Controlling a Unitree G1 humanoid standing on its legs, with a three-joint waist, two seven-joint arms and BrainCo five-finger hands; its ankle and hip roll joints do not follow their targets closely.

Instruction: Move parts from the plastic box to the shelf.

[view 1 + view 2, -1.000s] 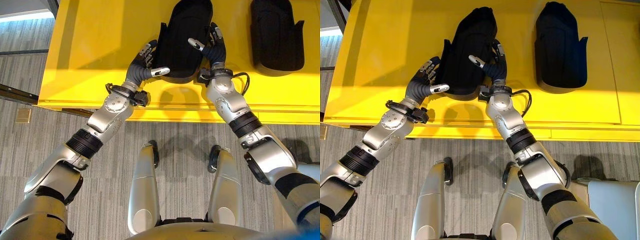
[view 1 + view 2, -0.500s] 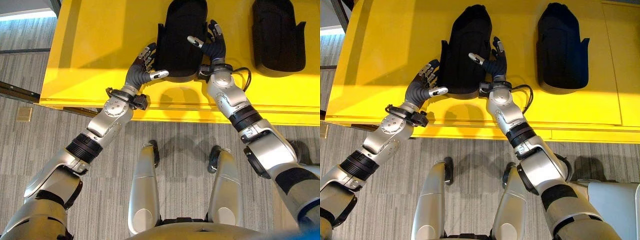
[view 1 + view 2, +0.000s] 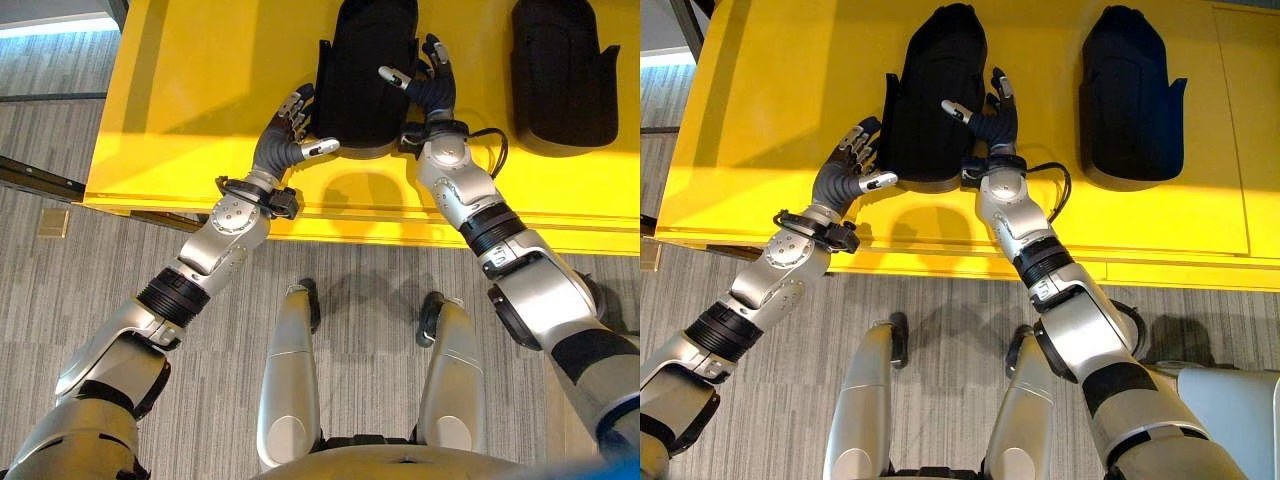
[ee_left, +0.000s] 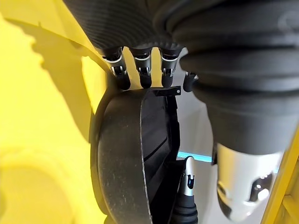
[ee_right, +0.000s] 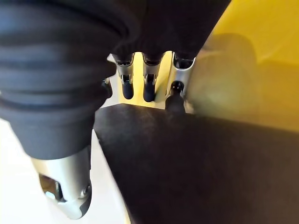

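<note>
Flanking black part [image 3: 365,70]; hands [image 3: 290,130] [image 3: 428,85] open

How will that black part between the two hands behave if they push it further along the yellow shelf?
The black part looks rigid and moulded, so it probably won't flex. It lies low on the yellow shelf, so tipping seems unlikely. Its smooth shell may slip between the left hand and right hand.

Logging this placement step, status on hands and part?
Left robot hand and right robot hand open, flanking the black part on the yellow shelf. Second black part apart, further right. Nothing in the way.
</note>
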